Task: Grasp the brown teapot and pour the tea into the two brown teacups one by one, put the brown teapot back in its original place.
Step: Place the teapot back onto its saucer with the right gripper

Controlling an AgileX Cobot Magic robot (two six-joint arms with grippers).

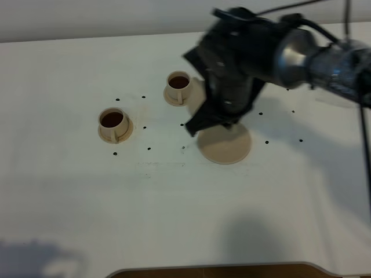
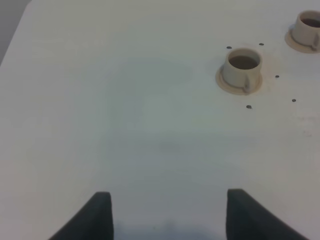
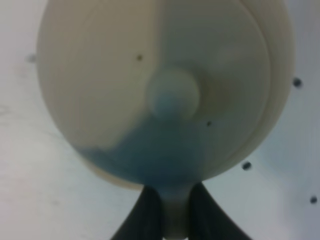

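The right gripper (image 3: 170, 220) is clamped narrow on the loop handle of the squat round tan-beige clay teapot (image 3: 150, 85), its two dark fingers (image 3: 140, 220) pinching the handle between them. In the right wrist view the teapot fills the frame from above, knobbed lid centred. In the high view the right gripper (image 1: 223, 113) and its black arm sit right of centre and hide the teapot, over the flat round tan-beige saucer disc (image 1: 229, 147) on the white table (image 1: 69, 220). The pot hangs above the disc and does not rest on it. Left of the disc stand the two small tan-beige cylindrical handled cups (image 1: 179, 86), both dark inside, the second (image 1: 114, 123) further left. The left gripper (image 2: 167, 215) stands wide and empty over bare table, cups at that frame's upper right.
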